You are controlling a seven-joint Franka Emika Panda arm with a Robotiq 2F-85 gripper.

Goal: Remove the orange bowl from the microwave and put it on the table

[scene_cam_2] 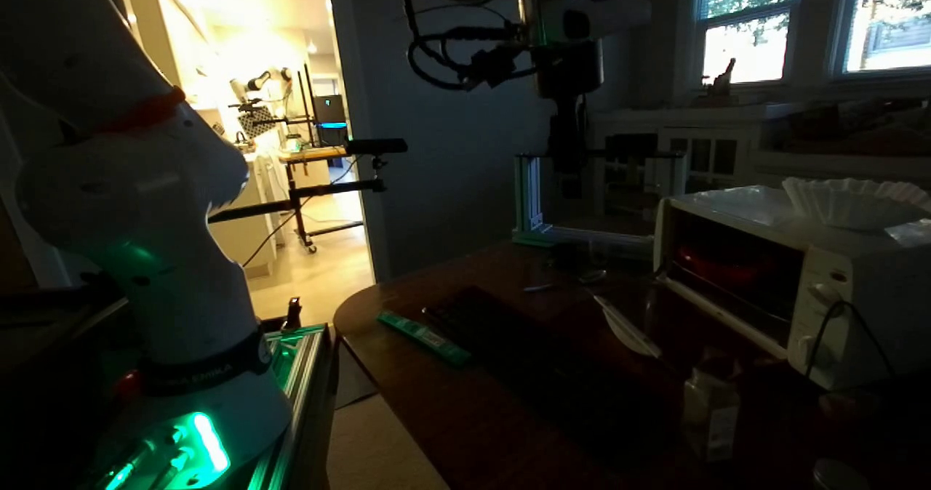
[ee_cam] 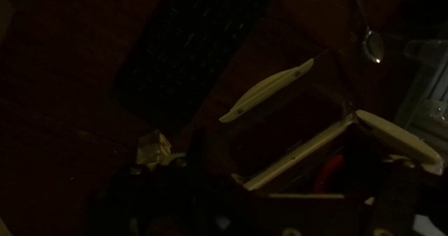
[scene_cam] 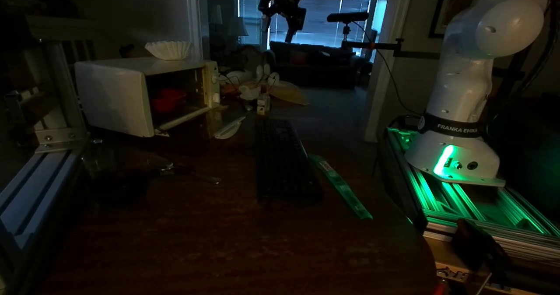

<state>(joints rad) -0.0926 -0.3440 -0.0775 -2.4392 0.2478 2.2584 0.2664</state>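
Evidently the microwave [scene_cam: 111, 96], at the left of the frame, stands ready for reaching in: its open side faces the middle, and its door [scene_cam: 230, 128] is folded down in front, a pale strip marking the outer edge. Whether that edge touches wood cannot be told. Inside the microwave sits the orange bowl [scene_cam: 168, 100], visible in both exterior views and well apart from the gripper, so the removal itself seems not yet begun. A white fluted bowl [scene_cam: 169, 50] rests on top, perhaps merely stored there, out of the opening's way.

At upper centre the gripper [scene_cam: 277, 32] hangs high above the table [scene_cam: 236, 242], its fingers spread, nothing between them. That height probably serves to clear the lowered door, and the spread suits taking a rim.

Below, at the middle, a dark keyboard [scene_cam: 286, 159] lies lengthwise, with a green strip [scene_cam: 343, 187] just beside it on the right; since both occupy the centre, the wood low in the frame looks a sensible landing place. At far right the white arm [scene_cam: 459, 91] stands on metal rails [scene_cam: 450, 203], presumably for steadiness.
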